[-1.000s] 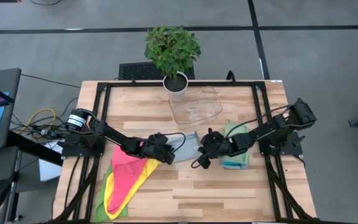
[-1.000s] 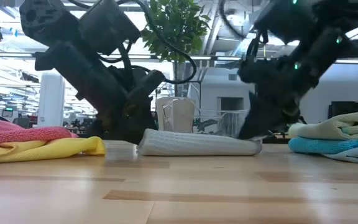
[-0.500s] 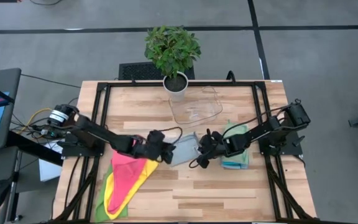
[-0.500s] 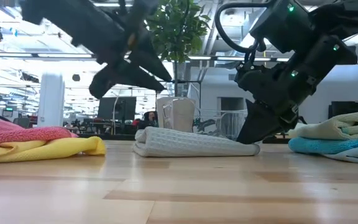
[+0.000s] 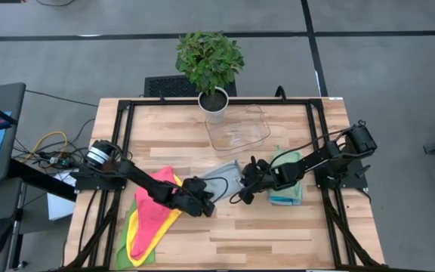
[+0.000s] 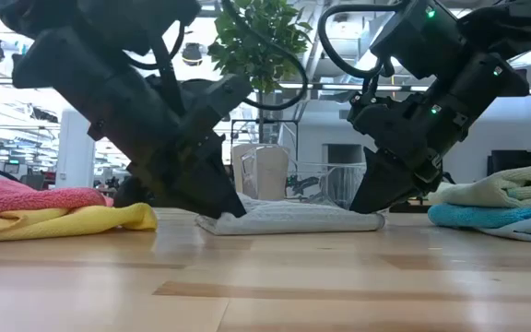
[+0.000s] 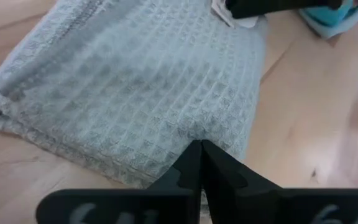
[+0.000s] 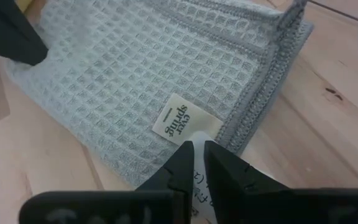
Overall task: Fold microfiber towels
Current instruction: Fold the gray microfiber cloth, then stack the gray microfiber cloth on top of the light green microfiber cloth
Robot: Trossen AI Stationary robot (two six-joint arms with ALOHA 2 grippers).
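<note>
A folded light grey waffle towel (image 5: 223,180) lies flat at the table's middle. My left gripper (image 5: 205,205) is shut at the towel's near left corner. My right gripper (image 5: 243,190) is shut on the towel's right edge. In the left wrist view the towel (image 7: 142,81) fills the picture beyond the closed fingertips (image 7: 201,152). A pile of pink, yellow and green towels (image 5: 153,219) lies at the near left. A stack of pale green and teal towels (image 5: 287,185) lies at the right. My left gripper rests its shut fingertips on the towel's near edge (image 7: 191,134), slanting down from the table's near left. Whether a layer is caught between them, I cannot tell. The towel lies flat on the table. My right gripper pinches the towel's right edge beside the white labels (image 8: 194,177) between its two fingers, slanting down from the table's right. The grey hem (image 8: 253,112) runs just past the fingers. The towel lies on the table there.
A clear plastic tray (image 5: 236,130) and a potted plant (image 5: 211,64) stand at the table's far middle. Black frame rails (image 5: 123,151) run along the left and right sides. Bare wood (image 5: 278,234) stretches along the near edge.
My left gripper has let go of the towel's left end and risen with its fingers spread. It then swung toward the near edge, came down and shut at the towel's near left corner. The towel has stayed folded on the table.
</note>
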